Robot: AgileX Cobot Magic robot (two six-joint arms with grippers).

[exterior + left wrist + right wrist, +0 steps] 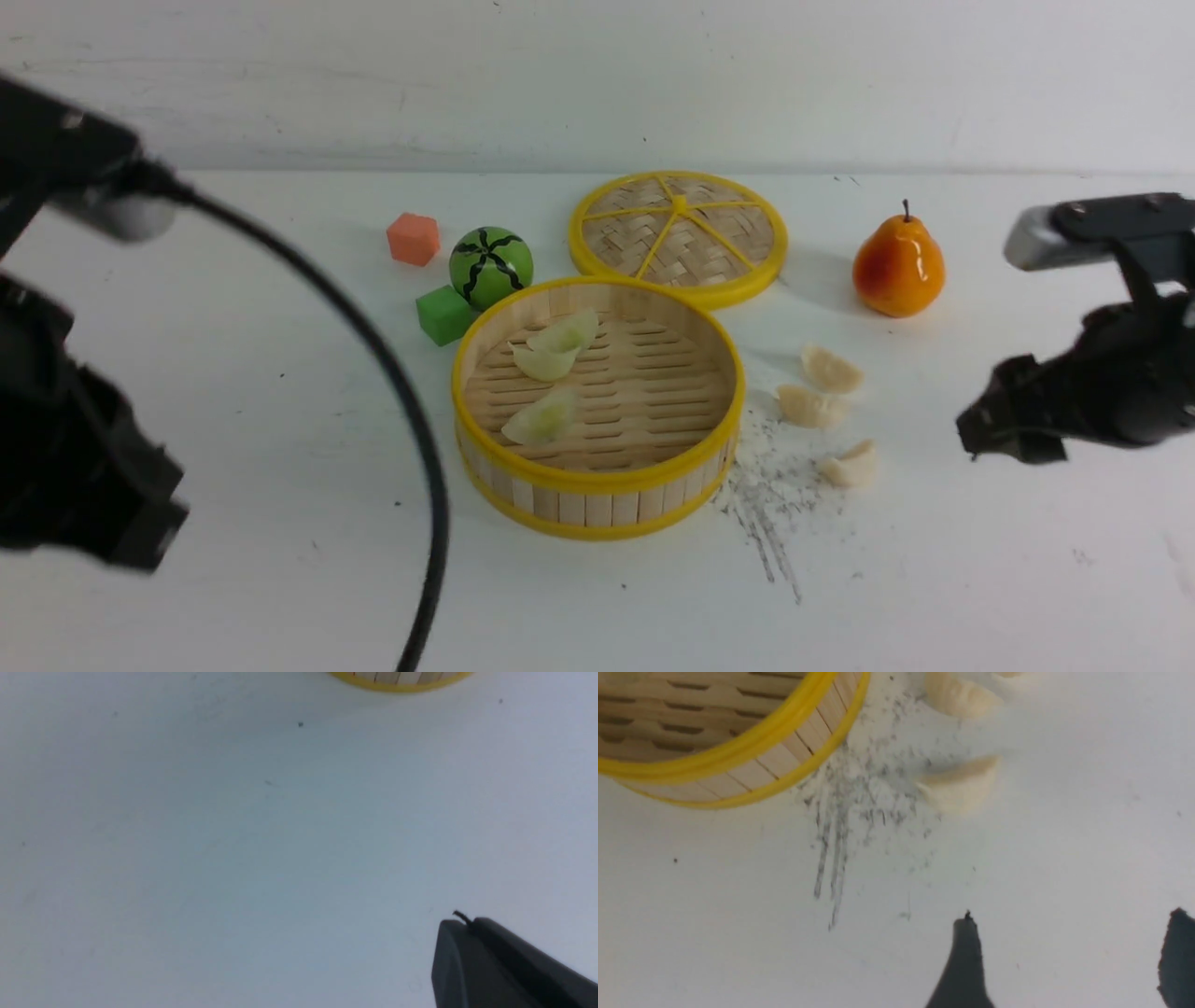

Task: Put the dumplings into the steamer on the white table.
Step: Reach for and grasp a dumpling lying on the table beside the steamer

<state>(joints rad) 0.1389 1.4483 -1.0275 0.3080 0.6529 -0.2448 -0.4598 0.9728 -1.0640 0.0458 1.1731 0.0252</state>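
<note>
Loading the steamer: green half in, cream half on the desk

Obs. Three green dumplings (544, 364) lie on the slatted floor of the steamer (597, 490), all toward its left side. Three cream dumplings (808, 407) sit on the desk (233, 392) just right of the steamer wall, in a loose near-to-far line beside the grey scuff marks (766, 509). None touches the basket.

Tools. The right tool (994, 437) hangs above the desk, right of the cream group and apart from it. Its wrist view shows two fingers (964, 966) spread wide with nothing between them. The left tool (140, 527) hangs high at near left, blurred. Only one finger shows in its wrist view, but it is closed.

Step (my reading). About half done. The cream pickup is in hand, and the right tool is the one placed for it.

Orientation. The nearest cream dumpling (850, 465) has its long axis roughly left-right, with the right end swung slightly far. The middle one lies much the same. The farthest cream dumpling (831, 370) runs far-left to near-right.

Next move calls for travelling left to the nearest piece, turning the fingers to straddle its short axis, descending and closing gently. The piece is small and curved, so it is likely to skid if pinched at a tip.
</note>
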